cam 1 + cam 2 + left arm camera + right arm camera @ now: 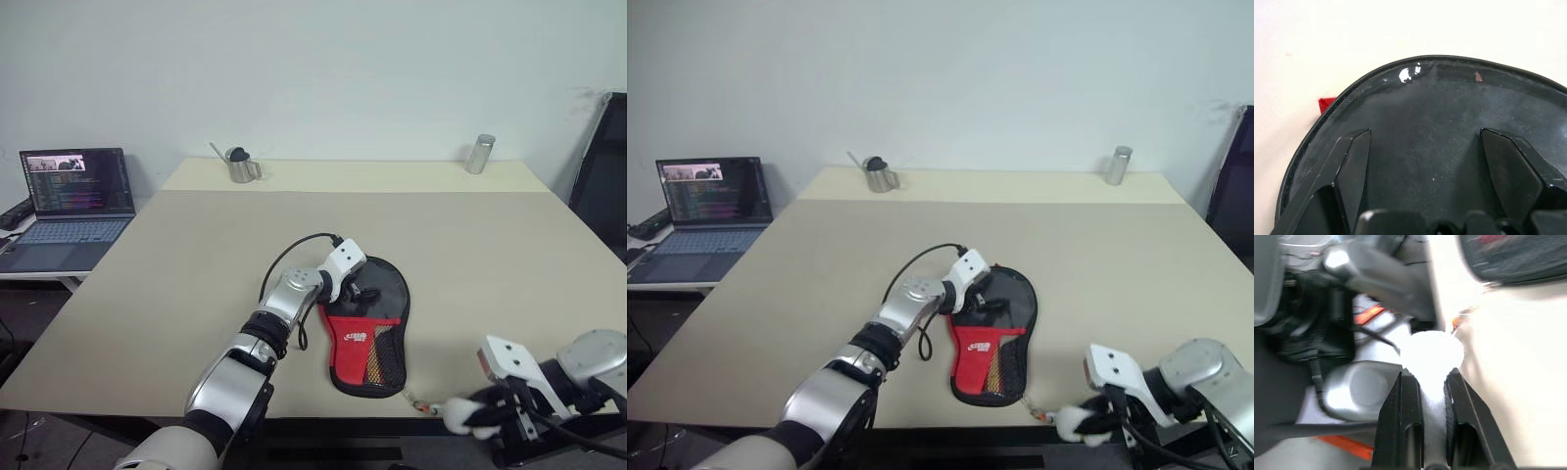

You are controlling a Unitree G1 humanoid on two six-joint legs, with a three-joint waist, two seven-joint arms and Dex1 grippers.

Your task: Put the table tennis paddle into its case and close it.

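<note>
The case (370, 328) lies flat near the table's front edge, round black part away from me, red part with the white logo and mesh pocket toward me. My left gripper (364, 292) rests open over the black round part, its fingers (1352, 161) spread wide on that dark surface. Off the front edge, my right gripper (1432, 374) is shut on a white pompom (458, 416) that hangs on a thin cord (419, 401) from the case's lower end. The table tennis paddle is hidden.
A metal watering can (240, 164) and a metal canister (479, 154) stand along the table's far edge. An open laptop (73, 206) sits on a lower side table at the left. A dark chair (602, 176) stands at the right.
</note>
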